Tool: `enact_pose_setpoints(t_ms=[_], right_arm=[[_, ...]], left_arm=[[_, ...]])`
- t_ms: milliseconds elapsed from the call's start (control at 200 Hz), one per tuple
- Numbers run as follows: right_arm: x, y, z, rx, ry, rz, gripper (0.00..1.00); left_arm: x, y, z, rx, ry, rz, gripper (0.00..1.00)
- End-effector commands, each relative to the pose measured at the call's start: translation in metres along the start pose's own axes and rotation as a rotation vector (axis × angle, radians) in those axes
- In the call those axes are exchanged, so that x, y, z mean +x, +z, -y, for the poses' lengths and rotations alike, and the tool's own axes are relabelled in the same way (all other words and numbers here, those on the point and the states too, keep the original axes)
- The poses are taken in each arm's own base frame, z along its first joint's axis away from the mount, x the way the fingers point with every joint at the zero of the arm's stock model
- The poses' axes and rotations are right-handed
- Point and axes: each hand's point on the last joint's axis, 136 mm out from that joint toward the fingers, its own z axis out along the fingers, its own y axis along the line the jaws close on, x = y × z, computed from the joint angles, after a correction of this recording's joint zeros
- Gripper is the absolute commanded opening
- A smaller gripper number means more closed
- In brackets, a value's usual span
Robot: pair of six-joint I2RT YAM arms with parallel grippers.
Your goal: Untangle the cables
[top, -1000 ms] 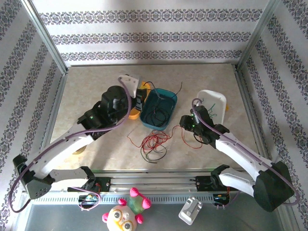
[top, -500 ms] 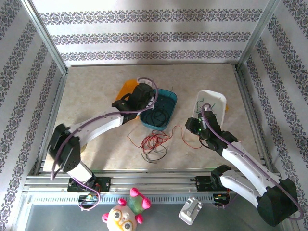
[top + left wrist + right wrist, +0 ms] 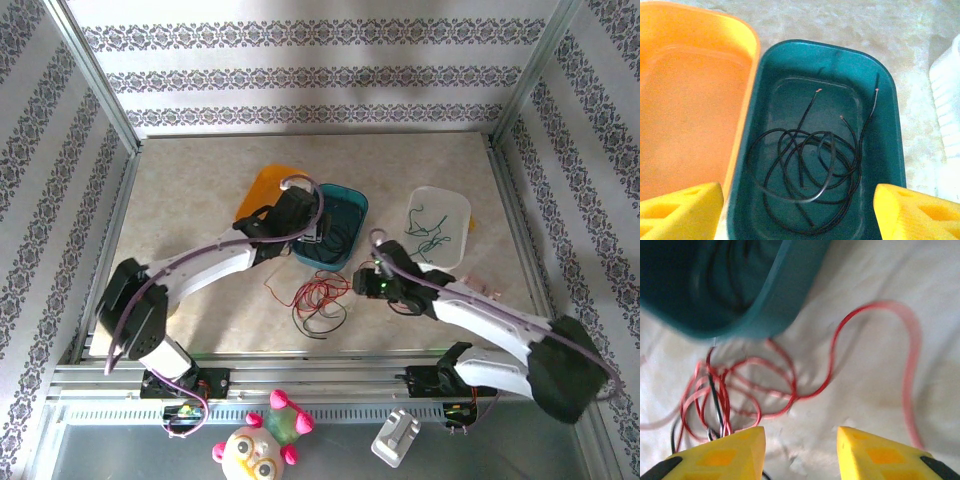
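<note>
From above, the left hand (image 3: pixel 312 228) hangs over the teal bin (image 3: pixel 347 193); the orange bin (image 3: pixel 262 188) lies against that bin, just left of the hand; there are three bins in all, the white bin (image 3: pixel 452 205) well to this hand's right. The right hand (image 3: pixel 362 284) sits low over the counter (image 3: pixel 190 190), pointing left. The red cables (image 3: pixel 318 292) lie in a loose tangle just past its tips, spread mostly left to right; a black strand (image 3: pixel 312 326) loops out on the near side. Green cables (image 3: pixel 428 228), curled and too small to count, lie in the white bin, beyond this hand and to its right.

At the left wrist, the left hand (image 3: pixel 797 212) is released, its two yellow fingers (image 3: pixel 680 210) wide apart with nothing between them. Ahead of them, black cables (image 3: pixel 805 165) coil on the floor of the teal bin (image 3: pixel 890 130), whose long axis runs away from the hand; three bare ends point away too; the coils overlap too much to count.

At the right wrist, the right hand (image 3: pixel 800 450) is released, its two fingers (image 3: pixel 725 457) partly apart over the counter. The red cables (image 3: pixel 740 385) bunch ahead of the finger on the view's left; the black strand (image 3: pixel 716 400) runs lengthwise toward that finger; one red strand arcs away and sweeps back on the far side.
</note>
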Motion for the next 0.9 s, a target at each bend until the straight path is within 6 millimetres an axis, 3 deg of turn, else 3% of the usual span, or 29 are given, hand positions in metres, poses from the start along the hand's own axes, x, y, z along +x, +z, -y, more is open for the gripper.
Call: enact_pose_setpoints(t_ms=[0, 145, 310, 480, 675, 795, 894], right_arm=[[0.027, 0.02, -0.031, -0.077, -0.114, -0.134, 0.42], [0.05, 0.042, -0.039, -0.048, -0.17, -0.234, 0.41], [0.052, 0.049, -0.029, 0.055, -0.202, -0.245, 0.4], [0.049, 0.04, -0.032, 0.061, -0.238, -0.201, 0.4], [0.037, 0.016, -0.052, 0.003, -0.309, -0.075, 0.41], [0.047, 0.012, -0.063, -0.048, -0.351, -0.101, 0.41], [0.061, 0.022, -0.059, -0.035, -0.37, -0.174, 0.41]], left_arm=[[0.03, -0.004, -0.024, -0.083, -0.05, -0.044, 0.79], [0.05, -0.008, -0.04, -0.13, -0.088, -0.076, 0.79], [0.052, -0.012, -0.041, -0.13, -0.1, -0.073, 0.79], [0.046, -0.014, -0.039, -0.134, -0.08, -0.068, 0.79], [0.05, -0.011, -0.043, -0.16, -0.082, -0.083, 0.8], [0.054, -0.011, -0.046, -0.175, -0.096, -0.09, 0.8], [0.056, -0.011, -0.048, -0.174, -0.112, -0.087, 0.8]])
